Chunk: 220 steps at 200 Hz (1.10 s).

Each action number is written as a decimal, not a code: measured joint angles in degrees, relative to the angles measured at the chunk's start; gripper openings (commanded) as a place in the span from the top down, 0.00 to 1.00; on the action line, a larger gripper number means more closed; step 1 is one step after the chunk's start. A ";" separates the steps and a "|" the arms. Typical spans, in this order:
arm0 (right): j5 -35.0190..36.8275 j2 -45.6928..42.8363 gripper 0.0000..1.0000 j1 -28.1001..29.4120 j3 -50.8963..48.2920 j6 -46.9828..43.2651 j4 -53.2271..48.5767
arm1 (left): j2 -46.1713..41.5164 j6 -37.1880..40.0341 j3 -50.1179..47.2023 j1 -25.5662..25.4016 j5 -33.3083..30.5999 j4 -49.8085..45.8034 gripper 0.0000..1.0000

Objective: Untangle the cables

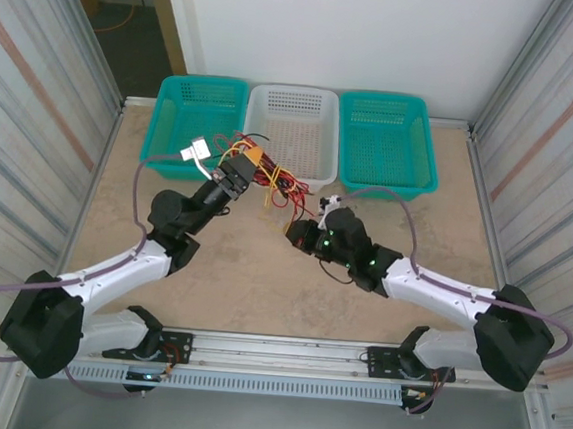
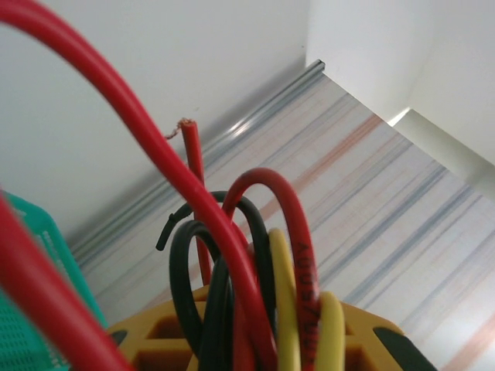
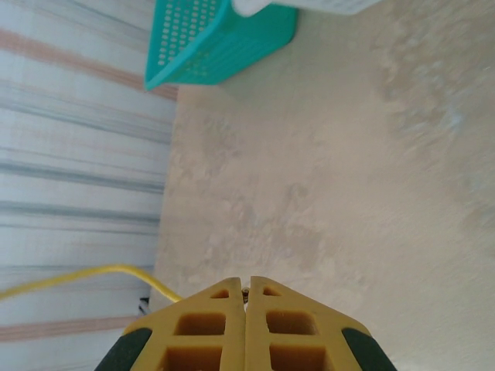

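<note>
Several cables, red, black and yellow, are held as one knot toward twelve o'clock of the table, just before the white basket. The left gripper is clamped on this bundle; wires are seen packed between its fingers. At five o'clock from the knot, the right gripper is pressed together. A yellow strand leaves it and is judged pinched. Separation is judged begun, not completed. A steady pull toward four o'clock is called for next, with the bundle anchored.
</note>
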 measured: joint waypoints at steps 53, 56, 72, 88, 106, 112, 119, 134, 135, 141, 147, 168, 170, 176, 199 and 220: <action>9.94 -10.64 1.00 9.46 2.91 -4.66 -7.26 | 0.11 4.79 0.11 3.69 -6.01 -1.79 1.00; 10.38 -11.21 1.00 9.77 3.54 -5.11 -8.00 | 0.20 4.81 0.09 3.89 -6.21 -1.79 1.00; 12.35 -14.01 1.00 10.71 6.86 -8.02 -11.85 | 0.48 4.81 -1.05 4.55 -7.17 -1.55 1.00; 13.90 -16.55 1.00 11.15 10.64 -10.97 -15.37 | 0.61 4.76 -3.32 4.61 -7.56 -1.53 1.00; 15.67 -18.71 1.00 11.30 14.95 -14.34 -18.58 | 0.59 4.74 -6.19 4.59 -7.72 -2.05 1.00; 16.24 -19.21 1.00 11.28 16.70 -15.58 -19.80 | 0.57 4.72 -7.04 4.59 -7.65 -2.45 1.00; 16.98 -19.50 1.00 11.13 18.58 -16.92 -21.20 | 0.52 4.63 -8.00 4.59 -7.30 -2.84 1.00; 17.55 -19.56 1.00 9.75 22.34 -19.41 -23.54 | -0.07 4.31 -9.90 4.59 -6.58 -4.07 1.00; 17.55 -19.56 1.00 9.66 22.49 -19.50 -23.67 | -0.17 4.31 -10.08 4.59 -6.47 -4.24 1.00; 17.55 -19.54 1.00 8.61 23.67 -20.35 -24.63 | -0.76 4.13 -10.82 4.57 -6.03 -4.83 1.00; 17.55 -19.50 1.00 7.41 24.63 -21.11 -25.38 | -1.66 3.96 -11.65 4.55 -5.46 -5.53 1.00; 16.11 -18.40 1.00 1.53 27.87 -22.69 -28.55 | -5.46 3.69 -13.97 4.55 -3.93 -7.56 1.00; 15.87 -18.18 1.00 0.85 28.20 -22.84 -28.61 | -5.88 3.69 -14.14 4.55 -3.89 -7.91 1.00; 15.17 -17.57 1.00 -1.27 29.24 -23.06 -29.14 | -7.04 3.67 -14.67 4.55 -3.54 -8.70 1.00; 11.98 -15.08 1.00 -9.27 32.70 -23.26 -30.56 | -11.87 3.69 -16.63 4.55 -1.99 -12.52 1.00; 7.63 -12.17 1.00 -17.09 34.95 -23.19 -30.88 | -15.80 3.43 -17.66 4.55 -0.09 -15.43 1.00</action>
